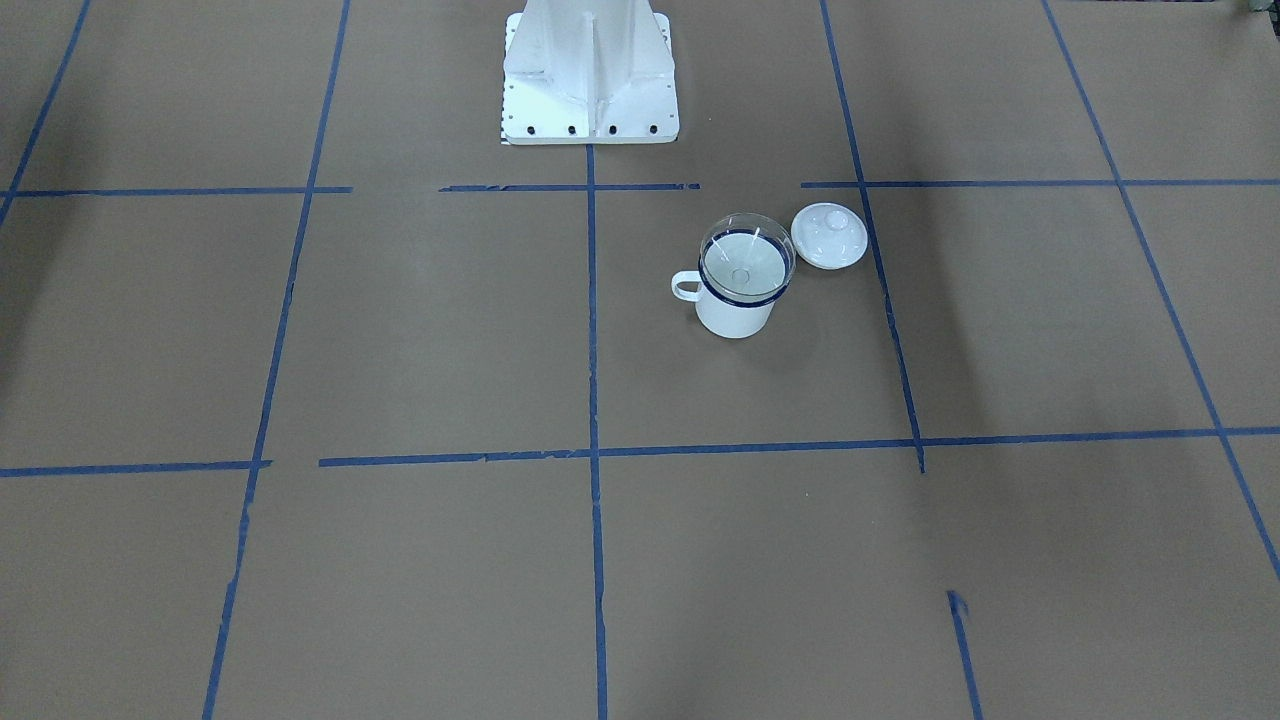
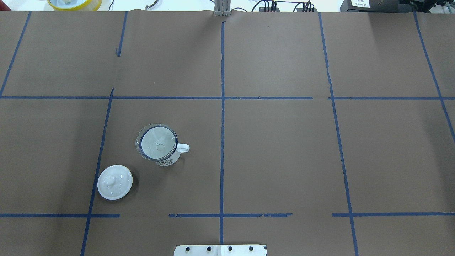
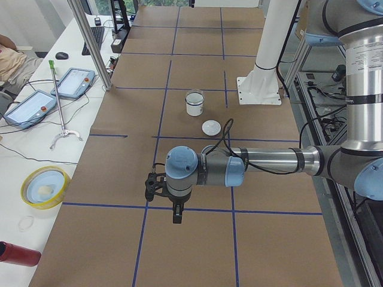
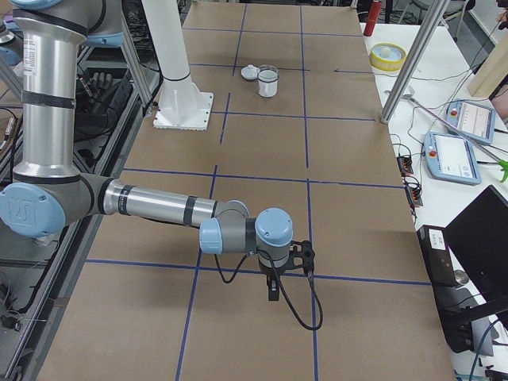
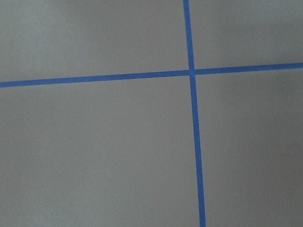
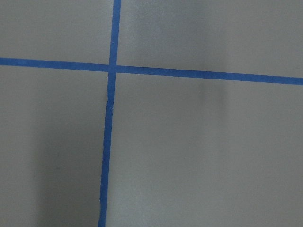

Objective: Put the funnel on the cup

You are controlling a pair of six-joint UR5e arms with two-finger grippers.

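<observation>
The clear funnel [image 1: 747, 262] sits in the mouth of the white mug with a dark blue rim [image 1: 735, 315], spout down inside it. Both also show in the overhead view: funnel [image 2: 156, 142], mug handle [image 2: 183, 148]. The mug stands on the robot's left half of the table [image 3: 194, 103]. My left gripper [image 3: 151, 188] shows only in the exterior left view, far from the mug; I cannot tell if it is open or shut. My right gripper [image 4: 309, 258] shows only in the exterior right view, at the other end of the table; I cannot tell its state either.
A white knobbed lid [image 1: 828, 236] lies on the paper beside the mug, also in the overhead view [image 2: 114, 182]. The robot's white base [image 1: 590, 70] stands behind. A yellow bowl [image 3: 45, 186], a red bottle [image 3: 18, 254] and teach pendants [image 3: 30, 106] lie on the side bench.
</observation>
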